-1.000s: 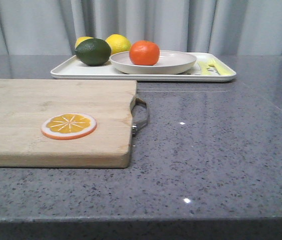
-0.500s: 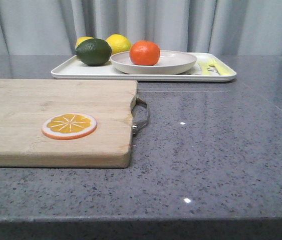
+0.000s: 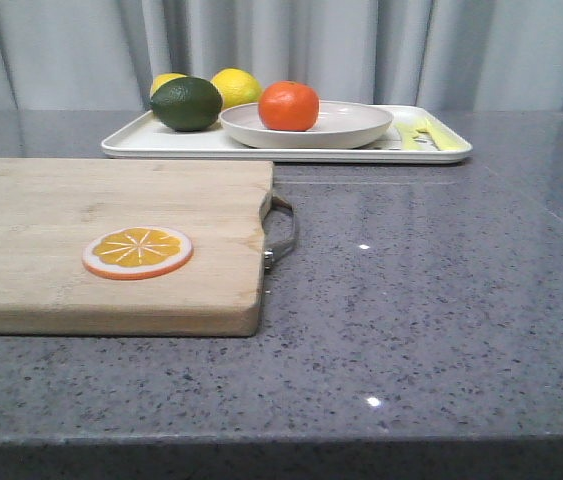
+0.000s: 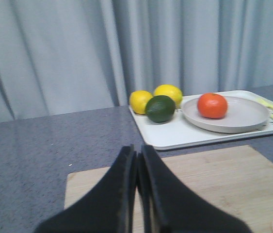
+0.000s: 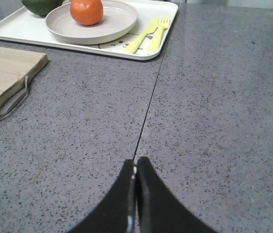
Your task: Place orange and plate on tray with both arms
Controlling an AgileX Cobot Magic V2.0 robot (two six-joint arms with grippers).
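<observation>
The orange [image 3: 288,106] rests in the off-white plate [image 3: 346,128], and the plate stands on the white tray [image 3: 131,140] at the back of the table. Both wrist views show the same: orange [image 4: 212,105] in plate [image 4: 245,114] on tray [image 4: 175,135], and orange [image 5: 86,10] in plate [image 5: 112,22] on tray [image 5: 10,29]. My left gripper [image 4: 137,155] is shut and empty, well short of the tray above the cutting board. My right gripper [image 5: 136,165] is shut and empty over bare table. Neither gripper appears in the front view.
A dark green lime [image 3: 186,103] and two yellow lemons [image 3: 236,86] lie on the tray's left part; yellow-green cutlery [image 5: 151,35] lies on its right part. A wooden cutting board [image 3: 81,215] with a metal handle [image 3: 281,232] carries an orange slice [image 3: 137,251].
</observation>
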